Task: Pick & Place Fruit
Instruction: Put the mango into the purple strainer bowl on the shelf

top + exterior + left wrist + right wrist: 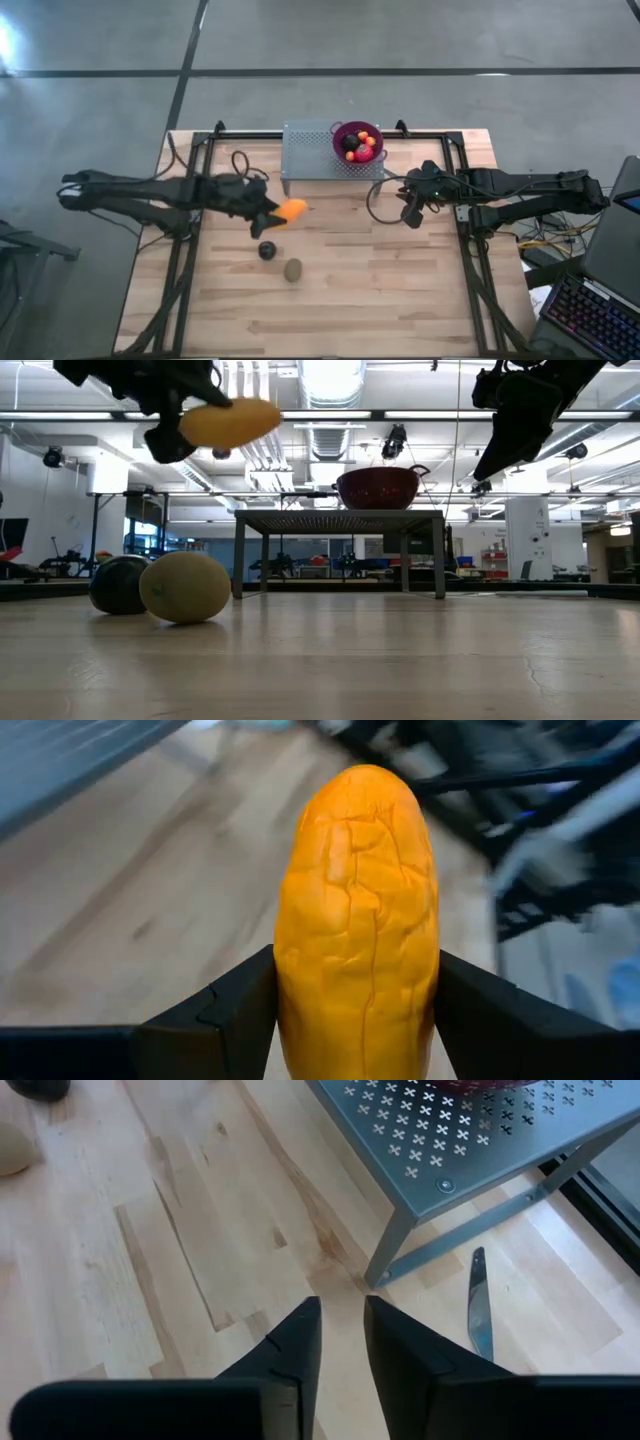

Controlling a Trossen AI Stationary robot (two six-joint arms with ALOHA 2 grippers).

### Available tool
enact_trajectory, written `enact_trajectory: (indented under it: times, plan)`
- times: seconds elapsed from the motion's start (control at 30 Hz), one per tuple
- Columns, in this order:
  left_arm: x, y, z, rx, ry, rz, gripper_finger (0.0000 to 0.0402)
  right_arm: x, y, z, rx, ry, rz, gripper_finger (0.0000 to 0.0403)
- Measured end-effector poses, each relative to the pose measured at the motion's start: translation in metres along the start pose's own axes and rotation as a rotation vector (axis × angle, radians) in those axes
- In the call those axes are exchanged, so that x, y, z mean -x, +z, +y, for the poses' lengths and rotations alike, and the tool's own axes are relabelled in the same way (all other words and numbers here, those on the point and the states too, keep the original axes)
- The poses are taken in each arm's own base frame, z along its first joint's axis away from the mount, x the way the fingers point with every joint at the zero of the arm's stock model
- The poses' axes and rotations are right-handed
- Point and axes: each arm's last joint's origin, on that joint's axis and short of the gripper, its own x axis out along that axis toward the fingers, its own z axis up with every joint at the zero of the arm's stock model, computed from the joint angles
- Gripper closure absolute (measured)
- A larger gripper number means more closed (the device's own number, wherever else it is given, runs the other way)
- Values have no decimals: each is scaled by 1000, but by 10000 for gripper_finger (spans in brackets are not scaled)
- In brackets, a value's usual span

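Note:
My left gripper point(276, 216) is shut on an elongated orange fruit point(360, 890) and holds it high above the table's middle left point(230, 422). A near-black round fruit point(266, 250) and a brown-green oval fruit point(293, 270) rest on the wooden table just nearer than it, side by side point(186, 587). At the far edge a purple bowl point(345, 131) with small red, orange and dark fruits stands on a grey perforated stand point(315, 158). My right gripper point(340, 1308) hovers right of the stand, its fingers a narrow gap apart with nothing between them. My left gripper pinches the orange fruit's two long sides point(290, 1005) between its two fingers point(225, 1015), at the end nearest the wrist. The fingers come from the table's left, slanting a little downward, and lie along the fruit. The fruit sticks out past the fingertips, lifted clear of the table.
A thin silver knife point(480, 1305) lies on the table beside the stand's leg point(392, 1245), below my right gripper. A black frame runs along the table's edges point(190, 250). A laptop and a keyboard point(595, 310) stand off the table at the near right.

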Motion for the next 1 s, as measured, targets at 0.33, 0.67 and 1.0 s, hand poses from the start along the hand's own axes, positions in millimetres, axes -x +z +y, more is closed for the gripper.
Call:
enact_trajectory:
  times: [0.33, 0.67, 1.0]
  plan:
    - [-19, -39, 6, -185, -304, -380, 165, 0, 0, 0, -5, 0, 0, 297]
    - [-38, -51, 15, -377, -264, -499, 165, -4, 3, 3, -19, 30, -63, 282]
    - [-80, -30, -5, -526, -221, -479, 165, -28, -17, 14, 4, 208, -109, 267]
